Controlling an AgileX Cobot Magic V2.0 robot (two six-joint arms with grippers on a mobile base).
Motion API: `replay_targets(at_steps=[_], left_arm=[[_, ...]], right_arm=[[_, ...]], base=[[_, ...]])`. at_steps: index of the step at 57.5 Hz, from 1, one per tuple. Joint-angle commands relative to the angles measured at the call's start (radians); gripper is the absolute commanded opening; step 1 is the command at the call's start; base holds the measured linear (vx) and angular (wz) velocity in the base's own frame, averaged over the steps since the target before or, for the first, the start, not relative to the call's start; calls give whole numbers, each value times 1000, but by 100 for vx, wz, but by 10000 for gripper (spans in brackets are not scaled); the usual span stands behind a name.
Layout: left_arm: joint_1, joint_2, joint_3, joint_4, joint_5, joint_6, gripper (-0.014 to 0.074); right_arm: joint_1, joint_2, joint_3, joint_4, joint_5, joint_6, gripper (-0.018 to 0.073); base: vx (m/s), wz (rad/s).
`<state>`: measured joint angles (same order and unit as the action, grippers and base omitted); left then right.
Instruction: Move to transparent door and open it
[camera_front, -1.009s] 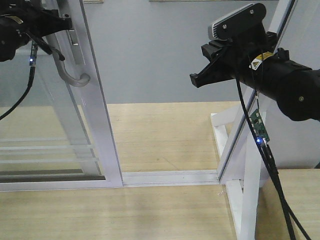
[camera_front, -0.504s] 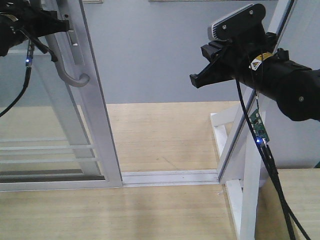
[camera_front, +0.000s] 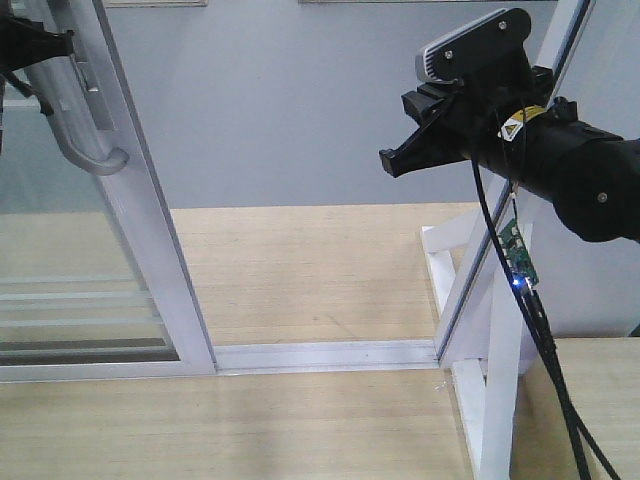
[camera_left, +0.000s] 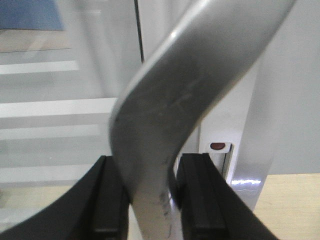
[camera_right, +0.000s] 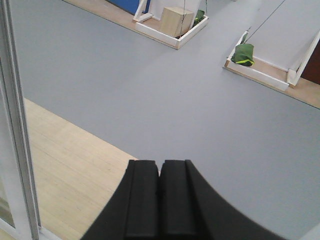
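Pinching the grey handle (camera_left: 170, 110) from both sides with the black fingers (camera_left: 107, 200) of the left gripper (camera_left: 152, 172). Looks like the opening step itself: transparent door (camera_front: 135, 230) upright in its floor track (camera_front: 330, 353), open gap just right of it. Calls next for a sideways pull along that track, without slipping off the curve. Holding the right gripper (camera_right: 160, 195) idle, well right of the door, fingers pressed together on nothing. No surface; pale wooden floor (camera_front: 320, 260) past the door, then grey floor (camera_front: 300, 120) farther off.
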<state>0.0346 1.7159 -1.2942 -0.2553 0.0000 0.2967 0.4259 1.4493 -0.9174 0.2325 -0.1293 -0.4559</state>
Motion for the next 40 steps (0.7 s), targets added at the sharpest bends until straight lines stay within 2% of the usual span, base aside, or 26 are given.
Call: replay_targets(at_steps=[1,20,35,40], left_arm=[[-21,-128,21,25,10,11,0],[-21,-442,354,61,-24,16,0],[-21,-729,538,65,86,20,0],[-26,-818,582,61,152,19,0]], right_arm=[[-6,-39,-27,-2,-44,3,-8],[-6,-55,-27,-1,24,11,-8],[-6,-205,-24,36,171,17,-5],[-6,-291,29,58,159,18,-4]], base=[[0,0],[0,0],[0,0],[0,0]])
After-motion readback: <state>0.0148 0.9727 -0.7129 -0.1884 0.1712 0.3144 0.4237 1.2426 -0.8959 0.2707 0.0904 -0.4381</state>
